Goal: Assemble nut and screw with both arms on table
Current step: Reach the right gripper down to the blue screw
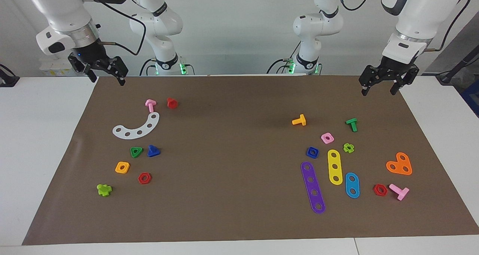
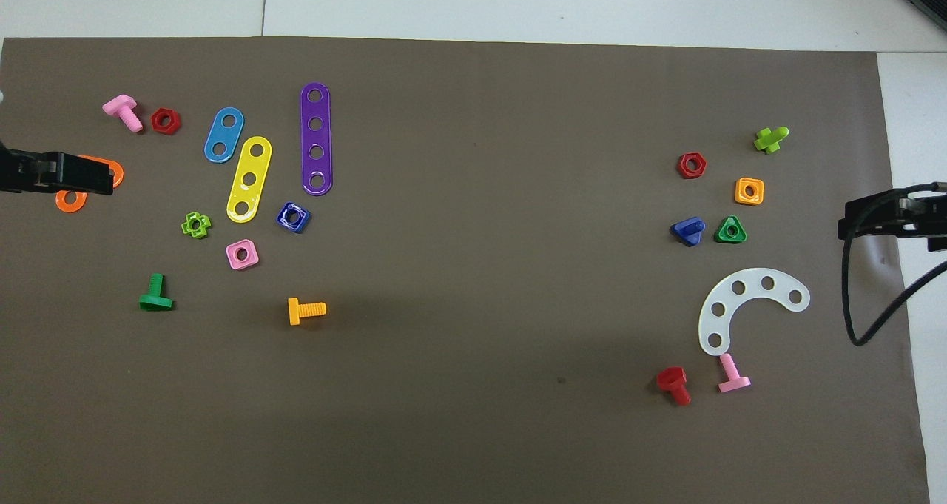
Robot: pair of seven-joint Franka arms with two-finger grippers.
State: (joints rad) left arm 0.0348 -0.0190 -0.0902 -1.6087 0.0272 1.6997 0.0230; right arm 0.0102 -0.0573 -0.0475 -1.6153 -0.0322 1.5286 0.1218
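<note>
Both arms are seen waiting, raised over the two side ends of the brown mat [image 1: 239,217] that covers the white table [image 1: 37,154]. The left gripper [image 1: 378,86] is held in the air over the mat's side edge at the left arm's end, its fingers spread apart and nothing between them. The right gripper [image 1: 106,75] is held over the mat's side edge at the right arm's end, likewise spread and holding nothing.

Nearest the robots at the right arm's end, a red screw [image 1: 172,103] and a pink screw [image 1: 150,105] are laid side by side, with a white curved strip [image 1: 138,127] just beside the pink one. Farther out, the dark blue screw [image 1: 153,151] is found, resting on its triangular head with the shaft tilted up, just beside a green triangular nut [image 1: 136,152] but apart from it. Farther still lie an orange square nut [image 1: 122,167] and a red hexagonal nut [image 1: 144,178].

At the left arm's end, an orange screw [image 1: 299,120] and a green screw [image 1: 351,124] are met first, then a pink square nut [image 1: 327,137]. The dark blue nut [image 1: 312,152] is set flat on the mat a little farther out, near the pink one, between it and a purple strip [image 1: 313,187]. The nut and the dark blue screw are well apart, at different ends of the mat.
</note>
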